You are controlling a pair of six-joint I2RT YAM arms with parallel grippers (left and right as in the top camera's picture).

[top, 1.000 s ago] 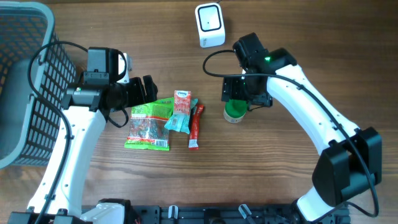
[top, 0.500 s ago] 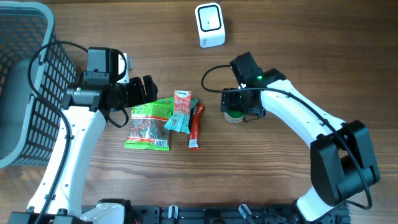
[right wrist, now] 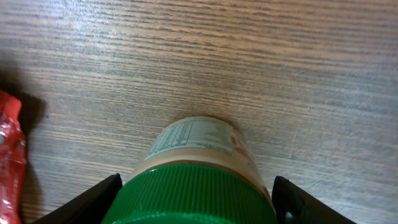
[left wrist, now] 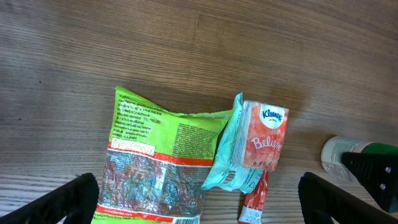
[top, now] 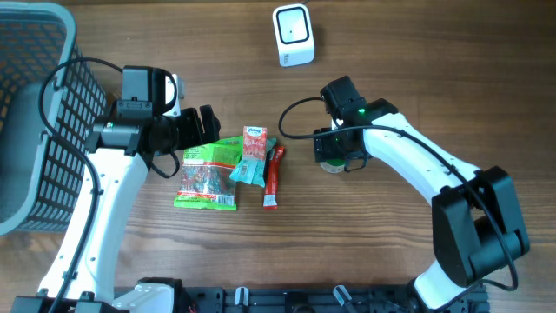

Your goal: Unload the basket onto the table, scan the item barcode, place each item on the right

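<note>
The green-lid jar (right wrist: pixel 198 146) sits between the jaws of the right hand (right wrist: pixel 196 193), perhaps touching; whether it is gripped, I cannot tell. The left hand (left wrist: pixel 199 190) stands wide.

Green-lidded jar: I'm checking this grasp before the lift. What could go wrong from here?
The right gripper straddles the jar only at its round green lid, so it may slip or tip. No barcode shows, so presenting it to the scanner may need turning. The red sachet lies close and could get nudged.

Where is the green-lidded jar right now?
Overhead, the jar stands right of centre, between the right gripper's fingers, just right of the red stick packet.
</note>
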